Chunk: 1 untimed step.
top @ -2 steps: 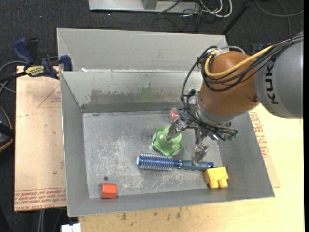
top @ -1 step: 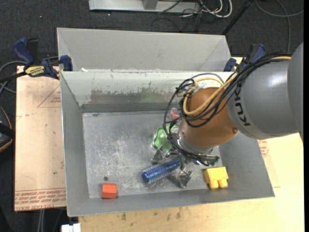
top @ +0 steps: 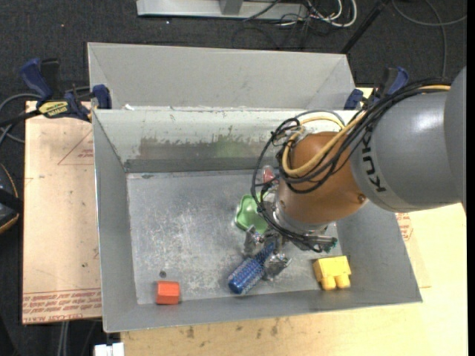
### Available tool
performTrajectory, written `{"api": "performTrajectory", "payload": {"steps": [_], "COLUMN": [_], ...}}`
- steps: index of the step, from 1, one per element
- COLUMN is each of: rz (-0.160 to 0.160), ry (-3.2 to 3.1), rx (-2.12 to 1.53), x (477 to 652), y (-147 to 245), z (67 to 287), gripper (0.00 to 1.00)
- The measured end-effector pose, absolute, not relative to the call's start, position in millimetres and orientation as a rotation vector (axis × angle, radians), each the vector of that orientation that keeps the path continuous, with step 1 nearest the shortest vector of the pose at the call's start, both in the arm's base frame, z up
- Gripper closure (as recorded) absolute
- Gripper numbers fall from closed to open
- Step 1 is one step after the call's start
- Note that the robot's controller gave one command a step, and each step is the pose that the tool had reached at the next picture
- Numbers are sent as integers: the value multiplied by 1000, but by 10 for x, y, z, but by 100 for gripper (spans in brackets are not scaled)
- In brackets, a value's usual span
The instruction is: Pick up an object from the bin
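The claw (top: 269,254) is low in the bin (top: 111,213), close above the floor in the part nearest the front wall. It hangs from the arm's orange wrist cover (top: 323,180), which hides most of the claw body. Whether the claw is open or closed cannot be told: the metal parts at its tip merge with the object below them.

Loose objects on the bin floor, at least five in total:

1. Blue ribbed cylinder (top: 245,275), count one. It lies tilted on the floor. Its upper end is directly at the claw tip and appears to touch it. The rest of its length runs away from the claw toward the front wall and to the claw's left as viewed. This is the object the claw is over.
2. Green object (top: 245,213), count one. It is just behind the claw, toward the back wall, and is partly covered by the claw's metal parts and black cables. Its shape cannot be determined.
3. Yellow block (top: 332,271), count one. It has two short prongs on its front side. It is near the claw, on the claw's right as viewed, clear of the blue cylinder.
4. Orange cube (top: 168,293), count one. It is well apart from the claw, far to the claw's left as viewed, against the front wall.
5. Pinkish-red object, count one. It is behind the green object, partly hidden by the wrist and cables.
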<state>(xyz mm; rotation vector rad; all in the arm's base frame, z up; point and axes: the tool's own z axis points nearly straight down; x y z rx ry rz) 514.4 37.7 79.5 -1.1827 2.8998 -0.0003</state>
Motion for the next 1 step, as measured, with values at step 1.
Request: {"api": "performTrajectory", "payload": {"steps": [1], "rz": [-3], "ry": [2908], "rx": [-1161], "x": [5428], "y": [340], "z": [2072], "gripper": [100]}}
